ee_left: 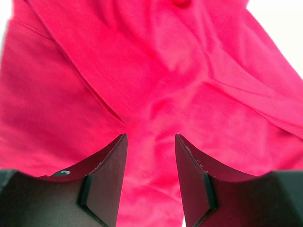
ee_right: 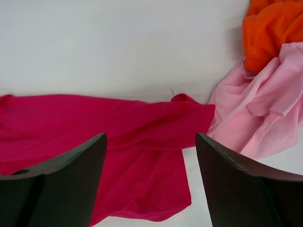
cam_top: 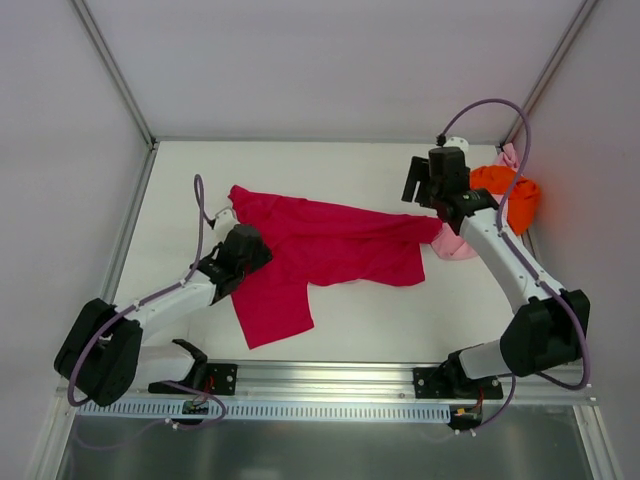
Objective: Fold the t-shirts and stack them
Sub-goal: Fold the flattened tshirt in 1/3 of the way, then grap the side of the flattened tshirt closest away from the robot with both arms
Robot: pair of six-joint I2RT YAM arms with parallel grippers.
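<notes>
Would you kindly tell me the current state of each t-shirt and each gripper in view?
crimson t-shirt: unfolded, spread out rumpled on the table.
orange t-shirt: crumpled in a heap, unfolded.
pale pink t-shirt: bunched up beside the orange one.
left gripper: open, over the crimson cloth.
right gripper: open, holding nothing.

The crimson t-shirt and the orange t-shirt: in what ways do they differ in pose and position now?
The crimson t-shirt lies spread out, wrinkled, across the middle of the table; the orange t-shirt is bunched in a heap at the far right edge. The left gripper is open over the crimson one; no gripper is over the orange one. Both are soft cloth, not yet folded.
</notes>
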